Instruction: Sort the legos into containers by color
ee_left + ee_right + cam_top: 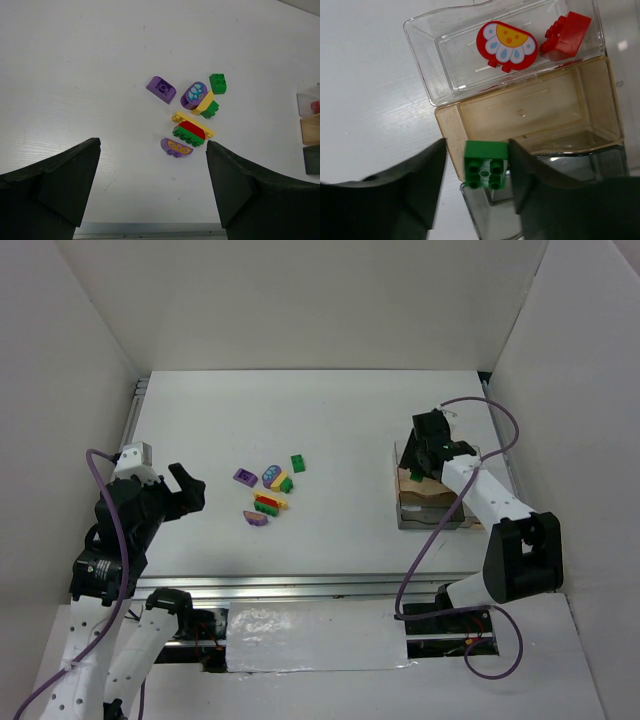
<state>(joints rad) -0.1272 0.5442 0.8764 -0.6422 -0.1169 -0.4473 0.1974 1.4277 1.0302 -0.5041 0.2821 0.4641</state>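
left gripper (pixel 152 145) wide open, holding nothing, loose legos (pixel 192 127) just beyond it, well away from the table (pixel 340 410) edges, right gripper (pixel 477 150) over the containers (pixel 600 100) at the right, jaws a little apart, square green brick (pixel 486 171) between them, gap on one side

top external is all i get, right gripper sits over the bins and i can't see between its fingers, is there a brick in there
Observer: Yes. The right wrist view shows a green brick between the fingers of the right gripper, with a gap on one side of it.
Operator: which bin is under it
Observer: It appears over the tan bin.
Operator: anything sorted yet
Observer: The clear bin holds two pieces: a rounded red piece with a flower print and a red brick.
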